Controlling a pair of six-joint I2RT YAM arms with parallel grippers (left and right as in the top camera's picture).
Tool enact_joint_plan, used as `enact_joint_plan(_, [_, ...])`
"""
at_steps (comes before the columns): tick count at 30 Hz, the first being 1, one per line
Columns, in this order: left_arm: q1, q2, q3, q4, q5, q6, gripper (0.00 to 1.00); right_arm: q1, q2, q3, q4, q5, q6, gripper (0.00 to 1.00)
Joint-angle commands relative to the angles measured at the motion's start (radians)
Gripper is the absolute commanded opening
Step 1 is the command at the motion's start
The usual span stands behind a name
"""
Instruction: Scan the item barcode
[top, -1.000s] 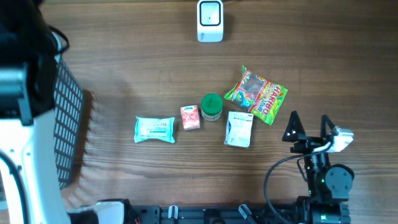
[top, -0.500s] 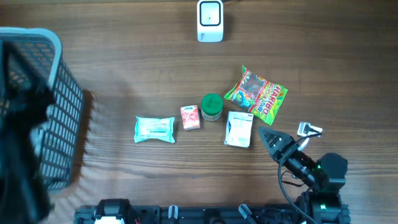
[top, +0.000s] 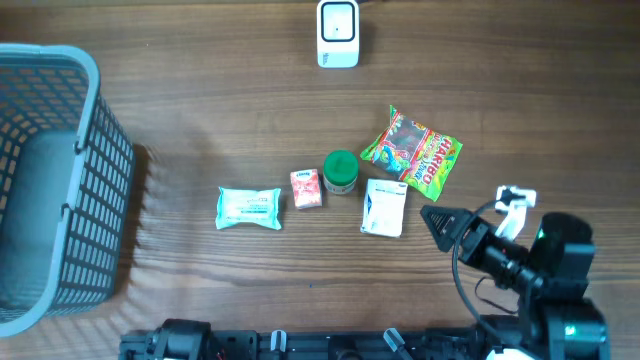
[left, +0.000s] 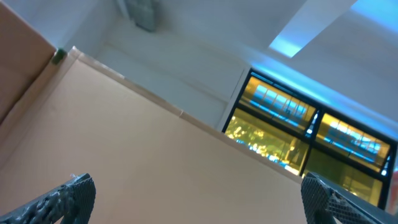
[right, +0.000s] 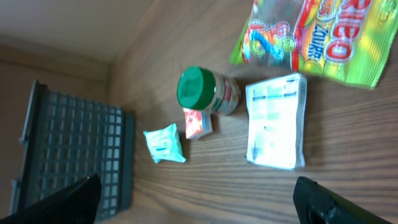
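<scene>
1. Items sit in a loose row mid-table: teal pack (top: 249, 209), red carton (top: 306, 188), green-lidded jar (top: 340, 172), white packet (top: 385, 207), gummy bag (top: 413, 153).
2. Scanner (top: 338, 33) stands well apart at the far edge, and a basket (top: 108, 190) sits off left.
3. Right gripper (right: 196, 208) hangs near the white packet, jaws spread wide and empty.
4. Left gripper (left: 199, 205) points up at the ceiling, also wide and empty.

The right arm (top: 548, 272) was matte black, built of blocky joints that tapered to a pointed tip. A thin black cable (top: 456, 272) looped off its side. It carried a small white clip (top: 515, 197), and a green light (top: 572, 331) glowed near its base. The left fingers (left: 65, 196) and right fingers (right: 320, 198) were dark and rough-grained.
</scene>
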Motion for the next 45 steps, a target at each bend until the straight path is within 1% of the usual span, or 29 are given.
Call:
enact_joint_plan(1, [-0.024,-0.103,-0.006,0.002,0.016,0.040,1.00,0.003,0.140,0.098,-0.048,0.041,-0.133,0.99])
enact_joint_plan(5, [-0.029,-0.260,-0.006,0.002,0.016,0.040,1.00,0.026,0.239,0.202,-0.107,0.031,-0.174,0.99])
enact_joint_plan(7, [-0.029,-0.314,-0.004,-0.005,0.012,0.042,1.00,0.068,0.262,0.270,-0.163,0.125,-0.165,0.99])
enact_joint_plan(8, [-0.029,-0.312,0.032,-0.018,0.003,0.047,1.00,0.101,0.277,0.311,-0.205,0.192,-0.151,0.99])
enact_joint_plan(10, [-0.029,-0.313,0.029,-0.024,-0.007,0.047,1.00,0.217,0.332,0.408,-0.298,0.364,-0.080,0.99])
enact_joint_plan(11, [-0.029,-0.313,0.026,-0.023,-0.032,0.047,1.00,0.304,0.382,0.457,-0.339,0.474,-0.026,0.99])
enact_joint_plan(12, [-0.029,-0.313,0.025,-0.022,-0.097,0.047,1.00,0.414,0.460,0.495,-0.370,0.605,0.058,0.99])
enact_joint_plan(14, [-0.029,-0.313,0.025,-0.019,-0.237,0.043,1.00,0.592,0.637,0.513,-0.382,0.753,0.256,1.00])
enact_joint_plan(15, [-0.029,-0.313,0.025,-0.017,-0.303,0.043,1.00,0.637,0.701,0.513,-0.378,0.766,0.325,1.00])
enact_joint_plan(17, [-0.029,-0.313,0.025,-0.007,-0.406,0.039,1.00,0.681,0.846,0.513,-0.351,0.729,0.387,1.00])
enact_joint_plan(19, [-0.029,-0.313,0.025,-0.007,-0.438,0.039,1.00,0.663,0.987,0.513,-0.348,0.690,0.459,1.00])
enact_joint_plan(21, [-0.029,-0.313,0.025,-0.007,-0.438,0.038,1.00,0.652,1.062,0.513,-0.328,0.687,0.478,0.99])
enact_joint_plan(24, [-0.029,-0.313,0.025,-0.008,-0.438,0.036,1.00,0.652,1.177,0.513,-0.240,0.687,0.478,1.00])
enact_joint_plan(25, [-0.029,-0.313,0.025,-0.008,-0.438,0.036,1.00,0.652,1.214,0.513,-0.209,0.672,0.452,1.00])
enact_joint_plan(29, [-0.029,-0.313,0.025,-0.008,-0.438,0.036,1.00,0.652,1.313,0.513,-0.189,0.717,0.414,1.00])
enact_joint_plan(32, [-0.029,-0.313,0.019,-0.008,-0.438,0.036,1.00,0.652,1.375,0.512,-0.127,0.724,0.277,0.99])
enact_joint_plan(33, [-0.029,-0.313,0.016,-0.008,-0.438,0.036,1.00,0.652,1.396,0.511,-0.122,0.722,0.183,0.96])
enact_joint_plan(34, [-0.029,-0.313,0.016,-0.008,-0.438,0.036,1.00,0.652,1.400,0.511,-0.119,0.722,0.138,0.90])
enact_joint_plan(35, [-0.029,-0.313,0.016,-0.008,-0.438,0.036,1.00,0.652,1.400,0.511,-0.118,0.722,0.115,0.77])
enact_joint_plan(36, [-0.029,-0.313,0.016,-0.008,-0.438,0.036,1.00,0.652,1.399,0.511,-0.119,0.711,0.114,0.70])
enact_joint_plan(37, [-0.029,-0.313,0.016,-0.008,-0.438,0.036,1.00,0.652,1.399,0.511,-0.119,0.699,0.114,0.69])
enact_joint_plan(39, [-0.029,-0.313,0.016,-0.008,-0.438,0.036,1.00,0.652,1.399,0.511,-0.121,0.650,0.113,0.63])
enact_joint_plan(40, [-0.029,-0.313,0.016,-0.008,-0.438,0.036,1.00,0.651,1.395,0.518,-0.141,0.594,0.113,0.60])
enact_joint_plan(42, [-0.029,-0.313,0.016,-0.008,-0.438,0.036,1.00,0.645,1.387,0.561,-0.240,0.552,0.113,0.60])
enact_joint_plan(43, [-0.029,-0.313,0.016,-0.008,-0.438,0.036,1.00,0.641,1.387,0.605,-0.328,0.535,0.114,0.59])
enact_joint_plan(45, [-0.029,-0.313,0.016,-0.008,-0.438,0.036,1.00,0.640,1.387,0.654,-0.425,0.493,0.117,0.54])
